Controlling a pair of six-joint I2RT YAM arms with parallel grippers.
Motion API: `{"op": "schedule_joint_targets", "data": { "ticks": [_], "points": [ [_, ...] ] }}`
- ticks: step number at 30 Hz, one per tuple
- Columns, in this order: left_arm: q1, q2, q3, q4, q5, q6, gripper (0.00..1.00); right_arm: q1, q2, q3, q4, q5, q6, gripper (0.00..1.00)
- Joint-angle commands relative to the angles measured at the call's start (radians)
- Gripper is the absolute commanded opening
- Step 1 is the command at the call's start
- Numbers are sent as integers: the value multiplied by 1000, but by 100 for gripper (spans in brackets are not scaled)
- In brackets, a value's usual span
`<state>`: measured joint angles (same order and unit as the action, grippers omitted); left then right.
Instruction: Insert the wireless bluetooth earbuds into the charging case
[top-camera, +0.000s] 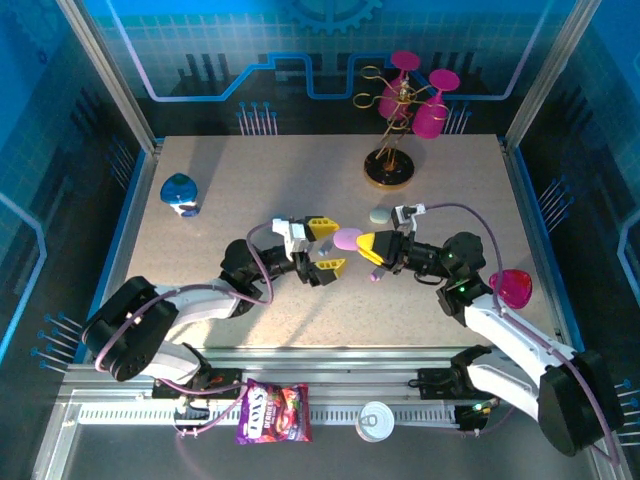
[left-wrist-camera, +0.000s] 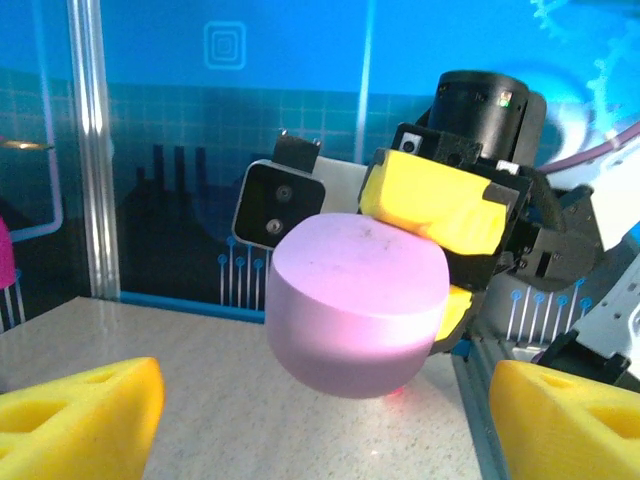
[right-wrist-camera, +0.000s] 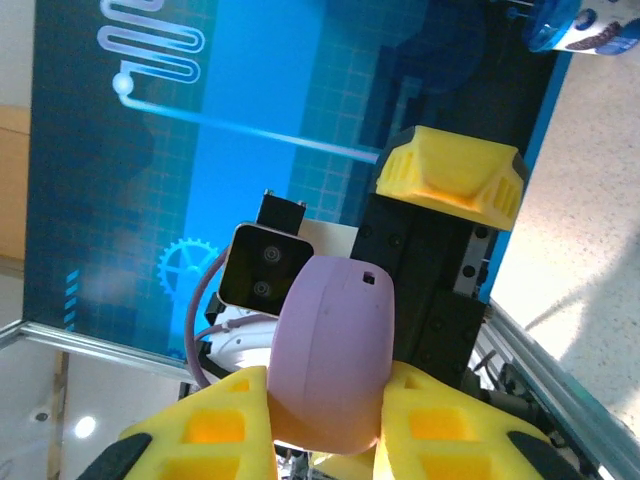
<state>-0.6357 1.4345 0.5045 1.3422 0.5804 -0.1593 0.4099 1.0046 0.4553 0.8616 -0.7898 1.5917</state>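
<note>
A lilac charging case (top-camera: 347, 240), lid closed, hangs above the middle of the table. My right gripper (top-camera: 362, 244) is shut on it. In the right wrist view the case (right-wrist-camera: 335, 340) sits clamped between the two yellow fingers (right-wrist-camera: 215, 425). My left gripper (top-camera: 329, 247) faces it from the left. It is open, one finger on each side of the case's near end, not touching. In the left wrist view the case (left-wrist-camera: 355, 310) floats ahead of the wide-apart fingertips (left-wrist-camera: 90, 415). A tiny purple piece (top-camera: 377, 275), perhaps an earbud, lies under the right gripper.
A blue-lidded jar (top-camera: 180, 193) rests at the back left and a grey-green case (top-camera: 378, 215) just behind the right gripper. A gold stand with pink glasses (top-camera: 392, 150) stands at the back, another pink glass (top-camera: 510, 288) at the right edge. A snack bag (top-camera: 272, 412) lies on the front rail.
</note>
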Motion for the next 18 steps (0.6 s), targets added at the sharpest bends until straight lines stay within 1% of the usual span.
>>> {"op": "schedule_joint_targets", "data": {
  "ticks": [1,4,7,11,18],
  "points": [
    [-16,1,43,60,35,-17,82,30,37,1,181,52,90,17],
    [-16,-6,46,59,36,-7,75,51,67,22,226,52,104,17],
    [-17,-14,43,60,39,2,69,60,65,32,196,51,88,18],
    [-17,-20,38,59,50,6,62,62,66,30,203,54,103,18],
    [-17,-22,43,59,65,12,55,70,65,3,219,74,117,17]
  ]
}}
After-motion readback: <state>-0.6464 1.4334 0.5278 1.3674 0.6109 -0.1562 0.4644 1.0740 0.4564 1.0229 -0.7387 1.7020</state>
